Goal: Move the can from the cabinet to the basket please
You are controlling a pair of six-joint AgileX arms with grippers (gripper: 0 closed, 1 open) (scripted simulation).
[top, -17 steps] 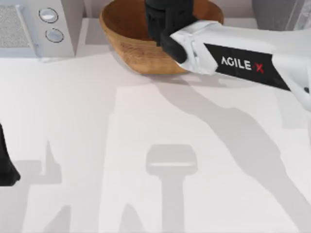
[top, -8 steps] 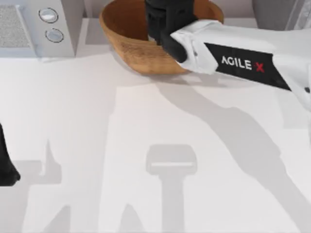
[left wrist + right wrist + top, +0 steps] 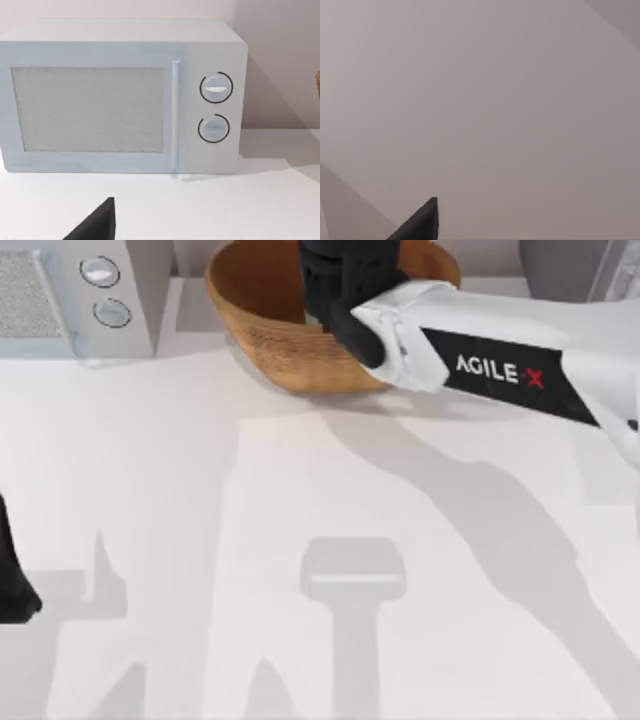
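Observation:
The woven basket [image 3: 270, 340] stands at the back middle of the table, light wicker outside and darker brown inside. My right arm reaches in from the right, and its black gripper [image 3: 345, 280] hangs over the basket's inside. The can is hidden from view. A corner of the grey cabinet [image 3: 560, 265] shows at the back right, behind the right arm. My left gripper [image 3: 12, 585] is parked at the table's left edge, far from the basket.
A white microwave [image 3: 70, 300] with two round knobs stands at the back left, and the left wrist view faces its front [image 3: 120, 100]. The right wrist view looks at a plain pale wall. The white table [image 3: 300, 490] carries only arm shadows.
The right arm has barely moved over the basket. The left arm has not moved.

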